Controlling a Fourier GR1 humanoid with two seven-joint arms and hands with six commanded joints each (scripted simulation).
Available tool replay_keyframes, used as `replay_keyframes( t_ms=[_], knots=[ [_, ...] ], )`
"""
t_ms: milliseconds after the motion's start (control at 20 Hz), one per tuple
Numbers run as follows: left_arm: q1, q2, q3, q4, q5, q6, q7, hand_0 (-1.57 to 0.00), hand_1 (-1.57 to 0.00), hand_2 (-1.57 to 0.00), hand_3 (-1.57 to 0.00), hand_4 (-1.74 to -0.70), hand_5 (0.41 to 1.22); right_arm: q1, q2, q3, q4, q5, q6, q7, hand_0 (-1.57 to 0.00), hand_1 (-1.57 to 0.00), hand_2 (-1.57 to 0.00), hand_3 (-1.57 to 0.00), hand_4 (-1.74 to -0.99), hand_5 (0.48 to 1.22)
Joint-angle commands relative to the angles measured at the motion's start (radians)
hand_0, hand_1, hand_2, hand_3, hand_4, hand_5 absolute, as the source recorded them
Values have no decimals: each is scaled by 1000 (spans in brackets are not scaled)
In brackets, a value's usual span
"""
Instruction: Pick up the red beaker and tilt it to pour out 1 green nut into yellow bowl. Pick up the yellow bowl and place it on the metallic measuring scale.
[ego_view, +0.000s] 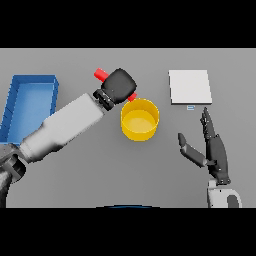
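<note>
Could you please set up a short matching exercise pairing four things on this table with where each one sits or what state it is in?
Things:
1. red beaker
2. yellow bowl
3. blue bin
4. right hand

States or places:
A. open, fingers straight, holding nothing
B. held tilted in the left hand
C. at the table's left edge
D. mid-table, left of the measuring scale

Pairs: 1-B, 2-D, 3-C, 4-A

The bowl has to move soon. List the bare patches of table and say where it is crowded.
Bare: the strip between the yellow bowl and the metallic scale; the near table between the left forearm and the open right hand; the far right corner beyond the scale. Crowded: the left hand, shut on the red beaker, sits at the bowl's rim, with the blue bin further left.
</note>
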Motion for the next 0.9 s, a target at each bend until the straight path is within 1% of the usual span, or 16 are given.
replay_keyframes(
  t_ms=[0, 100, 150, 200, 300, 400, 450, 550, 650, 700, 750, 800, 850],
  knots=[
    [-13, -6, -29, 10, -18, -22, -3, -1571, -1571, -1571, -1494, -1729, 1219, 3, 5, 5, -2, 3, -2, -10, 1, 1, 1, 1, -1290, 644],
    [-34, -8, -84, 25, -56, -37, -15, -1571, -1571, -1571, -1522, -1734, 1220, -5, 16, 10, 7, 11, -9, 6, 1, 1, 1, 1, -1291, 634],
    [-49, -7, -101, 28, -66, -48, -25, -1571, -1571, -1571, -1532, -1735, 1220, -11, 12, 7, 9, 16, -14, 7, 1, 1, 1, 1, -1293, 631],
    [-71, -10, -119, 29, -77, -71, -25, -1571, -1571, -1571, -1539, -1736, 1220, -3, 13, 10, 7, 20, -15, -4, 1, 1, 1, 1, -1291, 631],
    [-96, -23, -164, 50, -107, -66, -34, -1571, -1571, -1571, -1551, -1738, 1221, 7, 19, 15, 9, 29, -22, -11, 1, 1, 1, 1, -1286, 618],
    [-132, -16, -192, 73, -118, -66, -76, -1571, -1571, -1571, -1558, -1739, 1221, -6, 15, 8, 19, 36, -30, 9, 1, 1, 1, 1, -1276, 600],
    [-145, -18, -205, 85, -127, -59, -80, -1571, -1571, -1571, -1561, -1739, 1221, 1, 13, 14, 13, 49, -35, 2, 1, 1, 1, 1, -1276, 593],
    [-184, -35, -237, 122, -142, -87, -94, -1571, -1571, -1571, -1564, -1737, 1221, -11, 10, 7, 17, 45, -36, 11, 1, 1, 1, 1, -1260, 586],
    [-198, -47, -282, 148, -164, -97, -106, -1571, -1571, -1571, -1567, -1736, 1221, -7, 5, 14, 9, 73, -50, 17, 1, 1, 1, 1, -1236, 582],
    [-212, -52, -297, 159, -170, -92, -117, -1571, -1571, -1571, -1568, -1735, 1221, -5, 10, 15, 9, 70, -49, 15, 1, 1, 1, 1, -1225, 583],
    [-233, -52, -313, 155, -176, -102, -137, -1571, -1571, -1571, -1568, -1735, 1221, 11, 10, 20, 0, 73, -48, -4, 1, 1, 1, 1, -1216, 585],
    [-246, -49, -330, 146, -184, -111, -143, -1571, -1571, -1571, -1569, -1734, 1221, 2, 11, 19, 4, 72, -49, 6, 1, 1, 1, 1, -1214, 589],
    [-254, -57, -350, 158, -195, -101, -151, -1571, -1571, -1571, -1569, -1734, 1221, 7, 8, 21, -9, 75, -47, 7, 1, 1, 1, 1, -1204, 591]
  ],
)
